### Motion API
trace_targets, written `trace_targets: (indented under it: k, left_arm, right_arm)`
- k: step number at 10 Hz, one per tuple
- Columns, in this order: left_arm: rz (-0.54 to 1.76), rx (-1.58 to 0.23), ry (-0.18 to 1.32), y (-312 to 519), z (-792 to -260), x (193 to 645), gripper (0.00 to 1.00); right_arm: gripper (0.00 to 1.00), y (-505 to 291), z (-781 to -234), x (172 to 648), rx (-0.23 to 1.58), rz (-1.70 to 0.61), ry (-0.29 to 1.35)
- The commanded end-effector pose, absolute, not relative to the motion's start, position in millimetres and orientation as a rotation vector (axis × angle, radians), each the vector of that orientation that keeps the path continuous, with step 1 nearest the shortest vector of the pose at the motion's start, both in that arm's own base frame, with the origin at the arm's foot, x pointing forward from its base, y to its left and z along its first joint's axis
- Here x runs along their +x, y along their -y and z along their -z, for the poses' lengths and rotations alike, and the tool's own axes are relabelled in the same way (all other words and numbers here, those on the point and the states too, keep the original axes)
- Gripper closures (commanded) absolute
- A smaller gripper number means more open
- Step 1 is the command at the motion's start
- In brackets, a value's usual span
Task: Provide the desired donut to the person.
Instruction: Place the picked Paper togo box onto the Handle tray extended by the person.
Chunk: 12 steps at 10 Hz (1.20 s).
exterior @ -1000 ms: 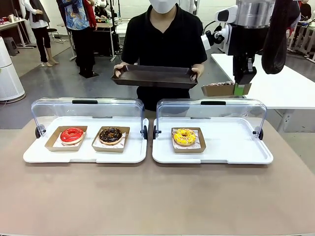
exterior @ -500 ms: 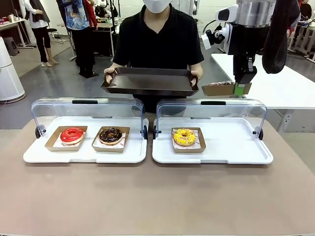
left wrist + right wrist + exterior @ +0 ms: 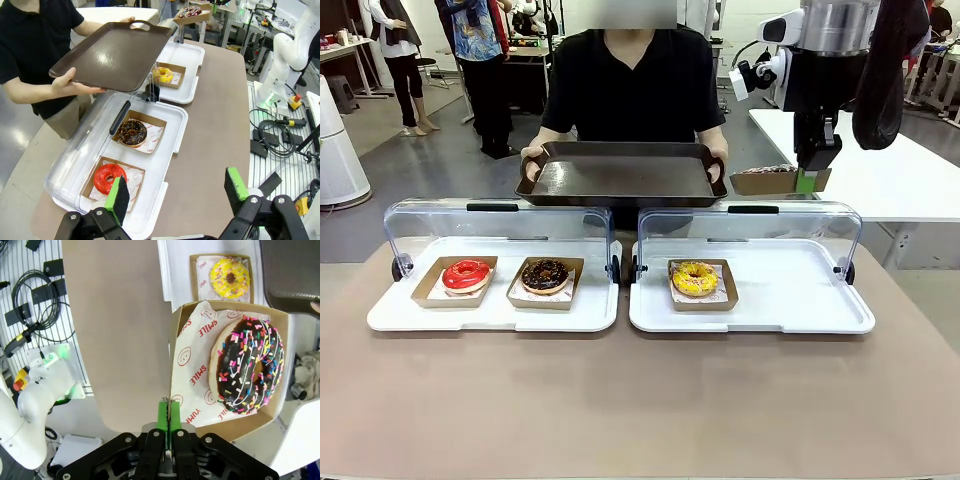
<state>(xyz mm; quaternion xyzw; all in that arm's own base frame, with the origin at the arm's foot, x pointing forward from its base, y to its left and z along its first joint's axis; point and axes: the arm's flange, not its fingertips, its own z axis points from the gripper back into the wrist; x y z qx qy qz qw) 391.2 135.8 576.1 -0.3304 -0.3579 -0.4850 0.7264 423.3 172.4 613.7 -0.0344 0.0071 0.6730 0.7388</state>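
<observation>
Pinching cardboard tray [image 3: 250, 426] of sprinkled donut [image 3: 247, 365], right tool [image 3: 168, 412] closed

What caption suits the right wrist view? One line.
Right claw shut on a cardboard tray holding a sprinkled chocolate donut.

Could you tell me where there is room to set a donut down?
The dark brown tray the person holds is bare; so is the white display tray right of the yellow-iced donut. A red-iced donut and chocolate donut crowd the left white tray.
</observation>
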Motion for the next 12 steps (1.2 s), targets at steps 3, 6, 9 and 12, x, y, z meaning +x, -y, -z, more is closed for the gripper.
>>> trace_targets:
  k: [3,6,9,12]
  left_arm:
    - [1.070,-0.737,0.796,-138,-578,391,0.00]
    - [1.070,-0.737,0.796,-138,-578,391,0.00]
    - [1.070,-0.737,0.796,-138,-578,391,0.00]
    - [1.070,-0.737,0.796,-138,-578,391,0.00]
  right_arm:
    - [1.00,-171,-613,419,-0.083,-1.472,-0.019]
    - [0.98,-190,-633,420,-0.089,-1.506,0.012]
    - [0.98,-248,-676,428,-0.163,-1.534,0.083]
    - [0.98,-305,-670,458,-0.145,-1.561,0.094]
